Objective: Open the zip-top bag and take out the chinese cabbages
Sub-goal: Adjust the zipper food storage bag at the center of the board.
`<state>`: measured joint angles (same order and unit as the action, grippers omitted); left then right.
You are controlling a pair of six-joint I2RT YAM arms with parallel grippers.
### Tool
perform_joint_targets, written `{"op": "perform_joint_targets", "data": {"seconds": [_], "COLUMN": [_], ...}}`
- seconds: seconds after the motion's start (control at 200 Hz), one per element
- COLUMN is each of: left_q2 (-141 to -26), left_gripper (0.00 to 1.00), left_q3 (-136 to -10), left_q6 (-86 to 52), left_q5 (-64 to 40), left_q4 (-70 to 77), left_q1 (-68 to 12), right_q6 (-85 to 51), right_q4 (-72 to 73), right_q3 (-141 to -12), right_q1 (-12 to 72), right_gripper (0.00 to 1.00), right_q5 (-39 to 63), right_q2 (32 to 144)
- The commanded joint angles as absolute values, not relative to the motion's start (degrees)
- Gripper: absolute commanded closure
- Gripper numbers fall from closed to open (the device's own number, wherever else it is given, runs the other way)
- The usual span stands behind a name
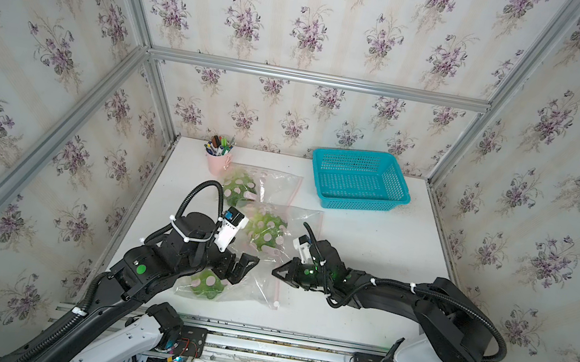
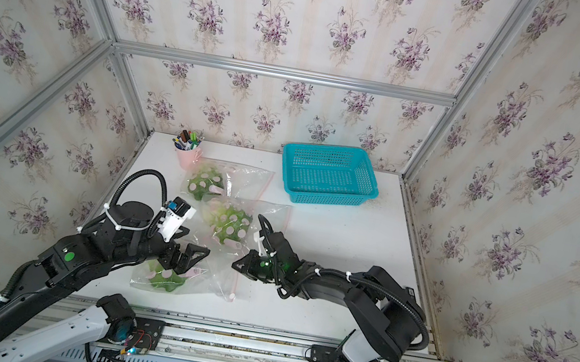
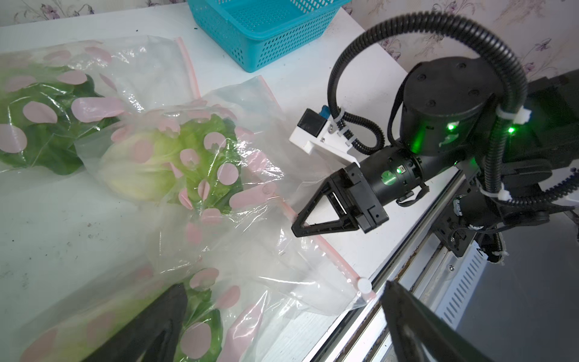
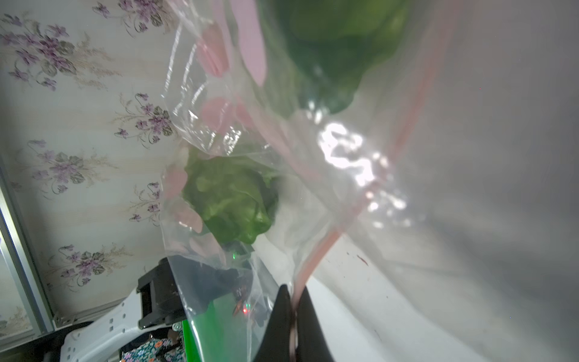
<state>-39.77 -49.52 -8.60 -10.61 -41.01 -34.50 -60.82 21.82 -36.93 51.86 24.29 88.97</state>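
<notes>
Three clear zip-top bags with pink dots lie on the white table, each holding one of the chinese cabbages. The near bag (image 1: 254, 284) holds a green cabbage (image 1: 207, 284), partly under my left arm. My right gripper (image 1: 274, 271) is shut on this bag's pink zip strip (image 4: 316, 254), with the strip pinched between the fingers (image 4: 282, 316). The white slider (image 3: 364, 285) sits at the strip's near end. My left gripper (image 3: 282, 313) hangs open over the same bag, one finger (image 3: 169, 313) above the cabbage (image 3: 200, 326). The middle cabbage (image 1: 266, 228) and the far cabbage (image 1: 238, 189) lie in their own bags.
A turquoise mesh basket (image 1: 365, 203) stands at the back right. A pink cup of pens (image 1: 218, 163) stands at the back left, touching the far bag. The table's front edge and metal rail (image 1: 292, 341) run close in front of the near bag.
</notes>
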Motion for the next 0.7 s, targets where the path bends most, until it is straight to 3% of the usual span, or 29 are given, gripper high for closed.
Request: {"op": "perform_joint_targets", "data": {"seconds": [0.0, 0.2, 0.694], "left_q2": [-39.04, -41.17, -46.07], "left_gripper": [0.01, 0.01, 0.01], "left_q3": [-50.26, -50.74, -55.67], "left_q6": [-6.30, -5.24, 1.63], "left_q5": [-12.45, -19.39, -15.82], "left_q4": [-39.99, -38.30, -38.31], "left_q1": [-34.54, -34.88, -37.97], "right_q6": [-61.57, -62.72, -72.09], "right_q4": [14.33, 8.05, 2.76], "right_q3": [-38.98, -45.39, -47.14], "right_q1": [50.89, 48.66, 44.30], "right_gripper": [1.00, 1.00, 1.00], "right_q5": [20.60, 15.69, 7.27], "right_q2": [86.58, 82.01, 67.29]}}
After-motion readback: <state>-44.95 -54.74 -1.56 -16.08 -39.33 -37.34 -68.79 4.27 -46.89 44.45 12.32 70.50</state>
